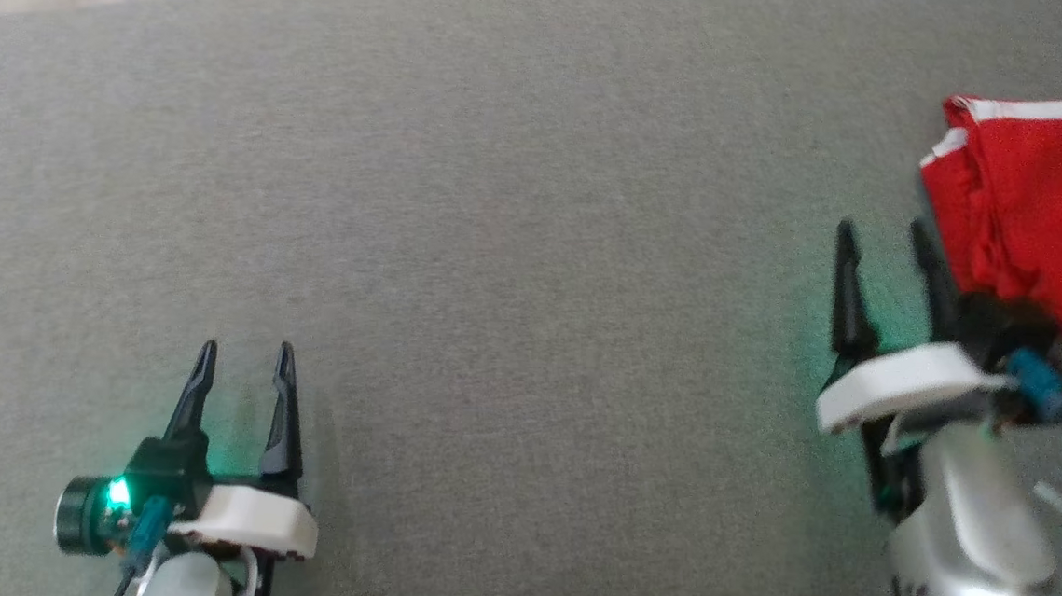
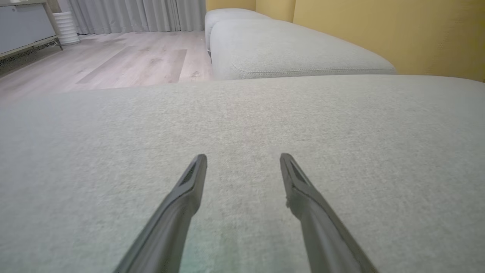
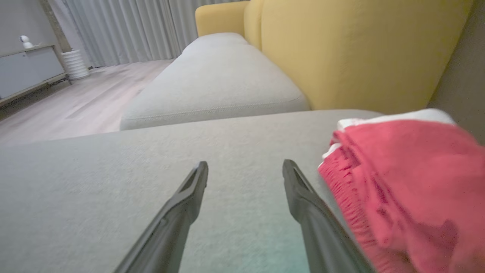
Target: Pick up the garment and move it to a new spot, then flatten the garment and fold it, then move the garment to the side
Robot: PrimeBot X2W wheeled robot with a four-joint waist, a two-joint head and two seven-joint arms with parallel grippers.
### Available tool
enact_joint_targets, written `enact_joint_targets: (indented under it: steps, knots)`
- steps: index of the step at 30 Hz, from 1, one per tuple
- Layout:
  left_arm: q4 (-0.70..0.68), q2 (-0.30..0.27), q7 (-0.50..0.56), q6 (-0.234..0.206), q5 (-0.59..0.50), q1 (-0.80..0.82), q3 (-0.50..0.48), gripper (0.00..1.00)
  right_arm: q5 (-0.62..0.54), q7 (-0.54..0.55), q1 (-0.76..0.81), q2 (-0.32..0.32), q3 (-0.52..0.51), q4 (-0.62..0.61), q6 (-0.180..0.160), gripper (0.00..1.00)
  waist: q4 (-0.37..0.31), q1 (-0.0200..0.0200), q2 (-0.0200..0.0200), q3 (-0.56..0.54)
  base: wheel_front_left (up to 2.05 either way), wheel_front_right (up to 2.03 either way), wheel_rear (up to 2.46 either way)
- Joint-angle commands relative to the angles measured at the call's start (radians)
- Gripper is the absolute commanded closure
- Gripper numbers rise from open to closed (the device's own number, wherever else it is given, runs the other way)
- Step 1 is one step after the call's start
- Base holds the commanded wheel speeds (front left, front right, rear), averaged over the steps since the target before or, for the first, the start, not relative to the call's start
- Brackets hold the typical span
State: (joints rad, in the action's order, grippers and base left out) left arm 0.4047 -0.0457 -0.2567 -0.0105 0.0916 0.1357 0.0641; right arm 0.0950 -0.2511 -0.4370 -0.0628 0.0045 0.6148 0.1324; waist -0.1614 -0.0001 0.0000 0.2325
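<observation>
The red garment (image 1: 1042, 203) with white trim lay bunched in layers at the far right of the grey cushion (image 1: 501, 193), below the yellow backrest (image 3: 360, 49). It sat to the right of the right gripper (image 1: 882, 229), not between its 2 fingers, which stood apart with nothing in them. The right-hand finger ran just beside the garment's near edge (whether it touched the cloth could not be told). The bundle's long side seemed to run away from the robot, roughly in line with those fingers. The left gripper (image 1: 247, 348), fingers likewise apart and empty, hovered well apart from it over bare cushion, so the right arm was clearly the nearer. The head view was blurred and cut the garment off at its right edge, and the arm's body covered the near corner.
</observation>
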Motion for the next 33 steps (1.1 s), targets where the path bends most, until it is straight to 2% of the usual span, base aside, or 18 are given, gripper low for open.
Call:
enact_joint_targets:
  steps: [1, 6, 22, 30, 31, 33]
  knots:
    - [-0.025, -0.007, -0.005, -0.01, 0.0, 0.004, -0.038, 0.0, 0.029, -0.011, -0.003, 0.012, 0.042, -0.038, -0.002, 0.0, 0.025, 0.0001, 0.0, -0.021, 0.0, 0.0, 0.0]
    - [-0.024, -0.006, -0.005, -0.013, 0.008, -0.017, -0.065, 0.0, 0.089, -0.011, 0.07, 0.012, 0.11, -0.049, -0.002, 0.0, 0.057, 0.0001, 0.0, -0.047, 0.0, 0.0, 0.0]
    - [-0.008, -0.005, -0.005, -0.004, 0.074, -0.094, -0.076, 0.0, 0.151, -0.011, 0.168, 0.012, 0.187, -0.069, -0.002, 0.0, 0.114, 0.0001, 0.0, -0.162, 0.0, 0.0, 0.0]
    - [-0.016, -0.005, -0.005, 0.007, 0.099, -0.116, -0.085, 0.0, 0.164, -0.011, 0.19, 0.013, 0.193, -0.061, -0.002, 0.0, 0.139, 0.0001, 0.0, -0.184, 0.0, 0.0, 0.0]
    - [0.016, 0.002, 0.0, 0.007, 0.098, -0.143, -0.045, 1.0, 0.16, 0.0, 0.204, 0.008, 0.17, -0.03, 0.0, 1.0, 0.138, 0.0001, 0.0, -0.184, 0.0, 0.0, 0.0]
    - [0.046, 0.002, 0.001, 0.008, 0.099, -0.146, -0.042, 1.0, 0.161, 0.001, 0.212, 0.01, 0.173, -0.006, 0.0, 1.0, 0.139, 0.0001, 0.0, -0.185, 0.0, 0.0, 0.0]
